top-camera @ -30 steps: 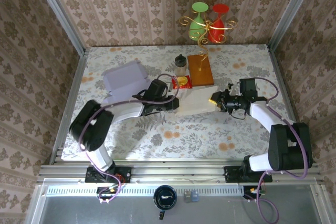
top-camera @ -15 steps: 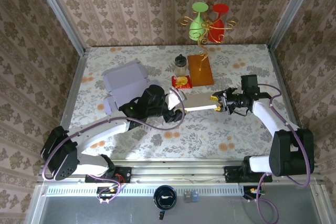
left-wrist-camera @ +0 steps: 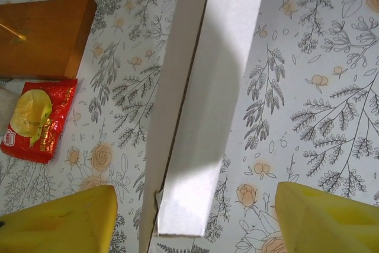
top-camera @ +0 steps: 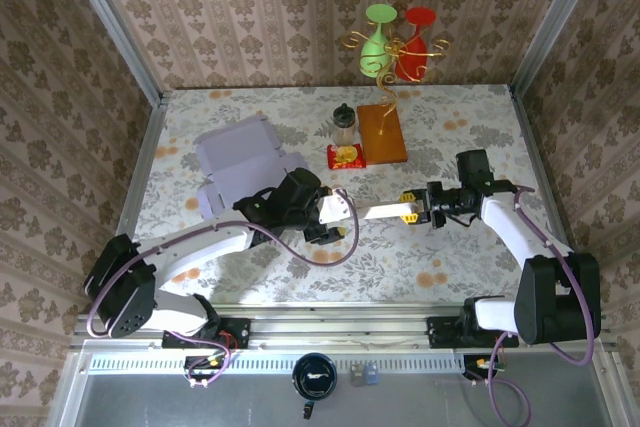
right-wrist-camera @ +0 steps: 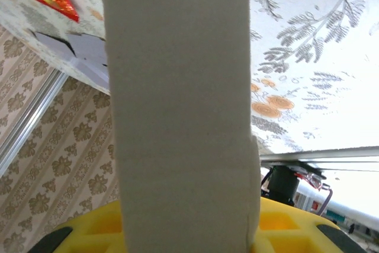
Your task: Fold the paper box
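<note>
The paper box point(top-camera: 375, 211) is a shallow white cardboard box, turned on edge above the middle of the table so it looks like a narrow strip. My right gripper point(top-camera: 411, 207) is shut on its right end; in the right wrist view the box point(right-wrist-camera: 177, 105) rises between the yellow fingers point(right-wrist-camera: 284, 228). My left gripper point(top-camera: 331, 218) stands open at the box's left end. In the left wrist view the box point(left-wrist-camera: 207, 99) runs up the middle, its near end between the spread yellow fingertips point(left-wrist-camera: 59, 223) without touching them.
A folded lavender box point(top-camera: 238, 145) lies at the back left, with a second lavender piece point(top-camera: 213, 194) nearer. A brown wooden block point(top-camera: 382, 133), a red snack packet point(top-camera: 346, 155) and a small jar point(top-camera: 344, 124) sit behind the box. Green and red glasses point(top-camera: 398, 42) stand at the back.
My left gripper has opened and let go of the box's left end. The box went from being held by both grippers to being held on edge by my right gripper, a little nearer.
</note>
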Motion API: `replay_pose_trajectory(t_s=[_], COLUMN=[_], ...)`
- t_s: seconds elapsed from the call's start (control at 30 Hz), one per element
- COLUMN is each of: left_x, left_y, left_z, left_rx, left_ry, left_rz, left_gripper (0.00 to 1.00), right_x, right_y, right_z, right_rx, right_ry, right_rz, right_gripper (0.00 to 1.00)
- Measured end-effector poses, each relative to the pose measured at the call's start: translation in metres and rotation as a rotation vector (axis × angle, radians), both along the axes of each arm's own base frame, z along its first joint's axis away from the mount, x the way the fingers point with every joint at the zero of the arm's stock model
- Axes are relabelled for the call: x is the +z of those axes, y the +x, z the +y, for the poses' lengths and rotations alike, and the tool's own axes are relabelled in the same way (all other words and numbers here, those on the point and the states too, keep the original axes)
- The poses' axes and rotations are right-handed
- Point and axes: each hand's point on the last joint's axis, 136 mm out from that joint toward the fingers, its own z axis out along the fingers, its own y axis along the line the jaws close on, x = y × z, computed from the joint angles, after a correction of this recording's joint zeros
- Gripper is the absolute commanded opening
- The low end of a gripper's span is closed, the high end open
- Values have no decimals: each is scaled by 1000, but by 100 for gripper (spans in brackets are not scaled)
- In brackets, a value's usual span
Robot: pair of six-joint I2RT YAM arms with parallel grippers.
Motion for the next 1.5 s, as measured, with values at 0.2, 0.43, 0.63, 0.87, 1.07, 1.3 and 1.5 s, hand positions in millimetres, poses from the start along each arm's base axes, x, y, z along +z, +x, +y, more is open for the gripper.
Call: replay_pose_trajectory(t_s=[0.2, 0.43, 0.63, 0.87, 1.07, 1.3, 1.5], left_x=[-9, -20, -24, -28, -29, -29, -29], left_y=[1, 5, 8, 12, 23, 35, 38], left_z=[-5, -13, -21, -27, -32, -33, -35], left_rx=[-26, -41, -55, -73, -68, -53, -46], left_ry=[23, 54, 71, 89, 94, 91, 94], left_rz=[7, 25, 45, 68, 112, 171, 201], left_gripper=[70, 65, 63, 56, 48, 45, 45], right_x=[-5, -12, -22, -35, -51, -56, -51], right_y=[-11, -12, -6, -1, 9, 20, 32], right_z=[7, 12, 16, 15, 5, -6, -18], right_rx=[-13, -33, -29, -28, -60, -91, -112], right_ry=[55, 111, 154, 187, 148, 125, 96], right_rz=[56, 88, 115, 161, 196, 195, 162], right_gripper=[21, 23, 28, 36, 44, 52, 58])
